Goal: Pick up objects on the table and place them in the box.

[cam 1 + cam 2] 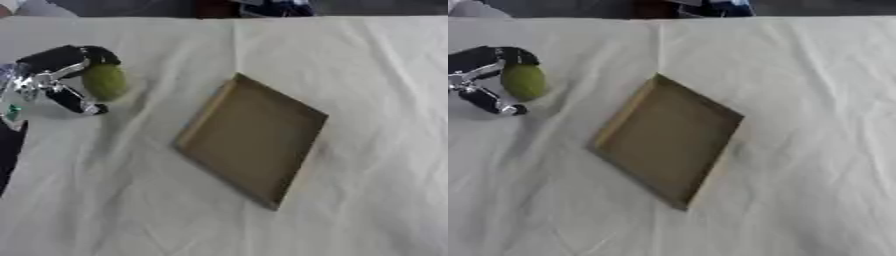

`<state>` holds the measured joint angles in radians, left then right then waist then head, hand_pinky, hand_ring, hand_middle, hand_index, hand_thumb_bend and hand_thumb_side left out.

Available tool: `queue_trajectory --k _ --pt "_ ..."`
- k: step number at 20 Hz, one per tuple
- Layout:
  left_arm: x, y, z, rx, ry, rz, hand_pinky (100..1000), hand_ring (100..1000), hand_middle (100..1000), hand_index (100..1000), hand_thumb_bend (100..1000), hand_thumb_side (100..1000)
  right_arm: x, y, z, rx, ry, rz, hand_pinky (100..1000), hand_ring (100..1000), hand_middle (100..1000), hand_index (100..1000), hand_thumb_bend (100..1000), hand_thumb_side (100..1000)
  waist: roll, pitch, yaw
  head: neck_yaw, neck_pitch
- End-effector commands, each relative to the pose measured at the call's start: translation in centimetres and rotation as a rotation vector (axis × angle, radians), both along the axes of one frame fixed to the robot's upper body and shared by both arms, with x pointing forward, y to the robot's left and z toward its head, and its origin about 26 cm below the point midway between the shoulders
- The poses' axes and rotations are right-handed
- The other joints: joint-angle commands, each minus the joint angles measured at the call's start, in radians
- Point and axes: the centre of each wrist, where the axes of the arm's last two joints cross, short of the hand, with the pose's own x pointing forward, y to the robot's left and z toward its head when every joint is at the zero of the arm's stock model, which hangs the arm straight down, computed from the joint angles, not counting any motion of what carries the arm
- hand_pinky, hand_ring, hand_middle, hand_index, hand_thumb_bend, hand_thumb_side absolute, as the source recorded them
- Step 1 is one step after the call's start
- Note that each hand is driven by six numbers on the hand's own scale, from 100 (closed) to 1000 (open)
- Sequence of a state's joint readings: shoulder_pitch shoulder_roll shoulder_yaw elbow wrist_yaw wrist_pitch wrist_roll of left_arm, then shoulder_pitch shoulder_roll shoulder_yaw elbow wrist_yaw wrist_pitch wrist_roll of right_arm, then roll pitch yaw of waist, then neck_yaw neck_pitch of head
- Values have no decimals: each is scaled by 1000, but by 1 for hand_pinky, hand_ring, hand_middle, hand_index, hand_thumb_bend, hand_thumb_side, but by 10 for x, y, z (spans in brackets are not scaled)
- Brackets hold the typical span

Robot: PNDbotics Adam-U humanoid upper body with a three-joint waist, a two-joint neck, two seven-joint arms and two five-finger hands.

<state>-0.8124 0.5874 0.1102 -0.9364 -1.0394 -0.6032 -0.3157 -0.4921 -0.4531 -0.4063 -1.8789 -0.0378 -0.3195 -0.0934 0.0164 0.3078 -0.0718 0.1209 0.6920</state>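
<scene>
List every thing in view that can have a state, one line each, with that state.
Left hand: at the table's left, fingers open around the green fruit.
Green fruit: round, between the left hand's open fingers; whether it is lifted off the cloth cannot be told.
Box: shallow, brown, open-topped, nothing inside, set askew at the centre.
White cloth: spread over the table, creased.
Right hand: not in view.

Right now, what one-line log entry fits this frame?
left hand: open around green fruit, left of box | box: empty, on white cloth | right hand: not in view
</scene>
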Motion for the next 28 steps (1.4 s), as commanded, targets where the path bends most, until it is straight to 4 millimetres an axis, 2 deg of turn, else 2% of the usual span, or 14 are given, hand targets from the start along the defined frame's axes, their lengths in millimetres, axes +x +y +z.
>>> queue_trajectory --k 1,5,8,10,12,14,16,18,19,20,21,23,25,28 --pt "-2 11 19 14 -64 51 897 875 868 932 494 146 -3 -2 7 -15 -17 -7 734 645 629 756 100 291 -2 -18 0 -1 -16" --pt "-1 10 20 -3 -92 88 804 797 819 911 443 139 -3 -3 6 -13 -14 -6 735 645 628 756 100 293 -3 -17 -1 0 -19" --pt "0 10 20 3 -105 119 724 738 784 883 442 133 -3 -3 6 -11 -12 -4 735 645 628 756 100 294 -3 -15 -2 1 -21" --pt "0 11 20 17 -115 139 652 658 757 863 454 121 -3 -3 5 -10 -12 -2 736 645 628 756 100 289 -3 -15 -3 2 -22" --pt "1 13 17 25 -117 151 625 626 738 839 439 120 -2 -2 5 -10 -10 0 736 645 628 756 100 297 -3 -14 -4 2 -23" --pt "2 13 14 20 -113 149 599 601 698 813 418 121 -2 -3 5 -8 -8 1 737 645 628 756 100 298 -3 -14 -5 2 -23" --pt "3 12 11 4 -111 141 535 551 611 756 374 118 -2 -2 4 -7 -7 3 737 644 627 755 100 298 -4 -13 -5 3 -24" --pt "4 10 11 -22 -127 128 494 503 555 707 373 105 -2 -2 4 -5 -7 4 737 644 627 755 100 297 -5 -13 -6 4 -25" --pt "5 9 12 -33 -144 122 438 442 491 648 397 100 -2 -2 4 -5 -7 5 737 644 626 755 100 297 -5 -13 -6 4 -25" --pt "5 8 14 -40 -168 118 415 417 467 628 410 100 -2 -2 4 -4 -7 5 736 644 626 755 100 297 -5 -14 -6 4 -25" --pt "5 7 15 -41 -196 115 358 358 409 563 461 100 -2 -2 4 -3 -8 5 736 643 626 755 100 296 -5 -14 -6 5 -25" --pt "5 6 17 -31 -255 105 331 328 378 507 480 100 -2 -2 4 -2 -8 5 736 643 625 754 100 298 -6 -15 -6 4 -25" --pt "4 4 21 -11 -324 86 322 323 374 497 613 100 -3 -2 4 -2 -8 5 736 642 625 754 100 295 -5 -16 -5 5 -26" --pt "3 -2 29 34 -453 45 321 340 388 510 711 100 -3 -2 4 -1 -8 5 736 642 624 754 100 294 -6 -18 -3 4 -25"
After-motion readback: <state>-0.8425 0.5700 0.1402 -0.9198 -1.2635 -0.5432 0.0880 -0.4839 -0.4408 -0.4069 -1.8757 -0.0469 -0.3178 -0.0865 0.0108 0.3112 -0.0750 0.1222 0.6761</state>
